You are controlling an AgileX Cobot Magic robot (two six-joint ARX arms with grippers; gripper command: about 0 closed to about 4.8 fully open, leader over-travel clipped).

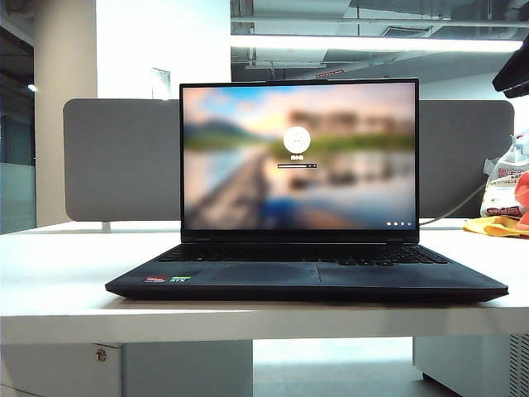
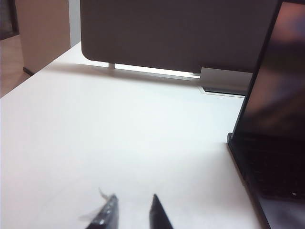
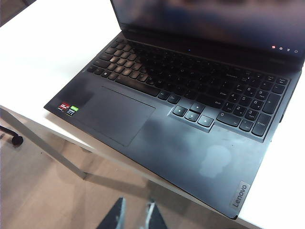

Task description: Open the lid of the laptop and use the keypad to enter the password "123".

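Only tips show: left claw (image 2: 133,212) apart, right claw (image 3: 136,214) nearly together.

Strong glare is thrown by the ceiling light strip (image 1: 372,43), the white table (image 1: 50,281) is washed out, the left wrist view is softened, the keypad (image 3: 252,102) is dimly lit

The laptop (image 3: 181,143) carries the brand word "Lenovo" on a small tag at the 5 o'clock corner of its palm rest. On the keypad (image 3: 250,102) the keys read 0 to 9, with "Enter" beside them. A green sticker (image 3: 71,110) at the 9 o'clock corner of the palm rest reads "RTX"; the red sticker (image 3: 63,106) next to it is too small to read.
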